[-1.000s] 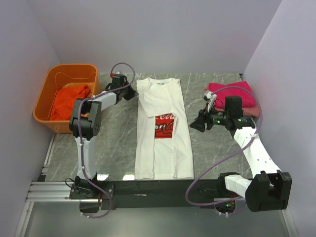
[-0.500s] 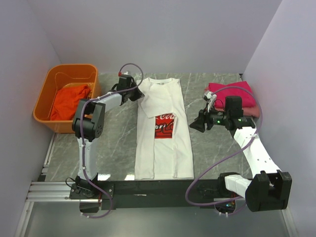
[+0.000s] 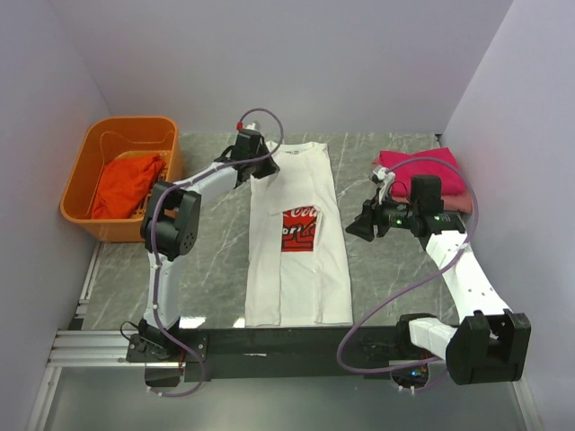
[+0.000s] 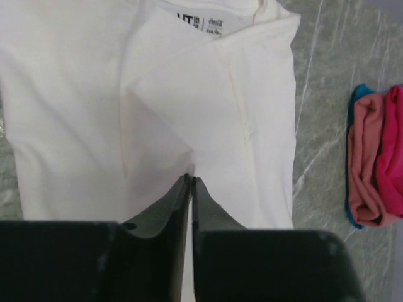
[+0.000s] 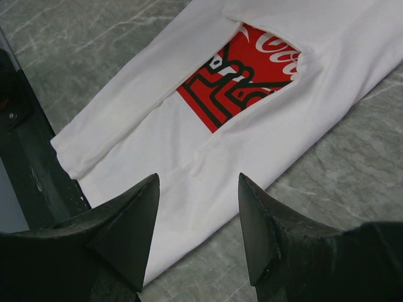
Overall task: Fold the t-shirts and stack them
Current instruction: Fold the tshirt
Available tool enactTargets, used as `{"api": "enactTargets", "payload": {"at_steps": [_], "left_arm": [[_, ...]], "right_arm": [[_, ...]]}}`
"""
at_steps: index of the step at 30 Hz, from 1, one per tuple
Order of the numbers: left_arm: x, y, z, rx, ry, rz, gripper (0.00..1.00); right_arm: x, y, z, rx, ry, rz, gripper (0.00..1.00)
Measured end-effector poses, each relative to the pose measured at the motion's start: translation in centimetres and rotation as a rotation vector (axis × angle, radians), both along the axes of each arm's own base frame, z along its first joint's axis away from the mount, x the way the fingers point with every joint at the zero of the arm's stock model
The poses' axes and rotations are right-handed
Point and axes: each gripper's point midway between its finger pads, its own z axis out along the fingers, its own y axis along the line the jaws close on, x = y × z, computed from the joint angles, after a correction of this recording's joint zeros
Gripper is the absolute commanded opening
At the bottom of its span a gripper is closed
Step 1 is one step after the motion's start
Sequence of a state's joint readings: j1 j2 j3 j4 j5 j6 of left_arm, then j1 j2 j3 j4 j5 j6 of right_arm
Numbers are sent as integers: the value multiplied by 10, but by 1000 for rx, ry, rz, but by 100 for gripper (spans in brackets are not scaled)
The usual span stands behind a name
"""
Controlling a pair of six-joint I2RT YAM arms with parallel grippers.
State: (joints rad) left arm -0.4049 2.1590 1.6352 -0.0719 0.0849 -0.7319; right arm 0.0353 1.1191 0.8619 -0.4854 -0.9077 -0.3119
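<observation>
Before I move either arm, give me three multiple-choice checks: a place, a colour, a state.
1. Where is the orange basket? A) far left B) far right C) centre
2. The print on the white t-shirt is: A) blue B) red C) green
3. The right claw is: A) open, empty B) shut on the white t-shirt C) shut on the orange basket
Answers: A, it sits at the far left of the top view; B, a red rectangle shows mid-shirt; A, its jaws stand apart with nothing between them.
</observation>
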Motion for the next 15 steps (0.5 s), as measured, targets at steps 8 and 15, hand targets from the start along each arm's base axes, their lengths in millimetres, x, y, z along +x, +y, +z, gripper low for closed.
{"api": "enactTargets", "payload": {"at_steps": [8,15], "left_arm": [[-17,-16,-22,16,52,-109,39],[-22,-2,-8,122,-18,-151,50]], "right_arm": [[-1,0,0,2,3,1,60],[0,-3,-1,-4,0,-5,60]]}}
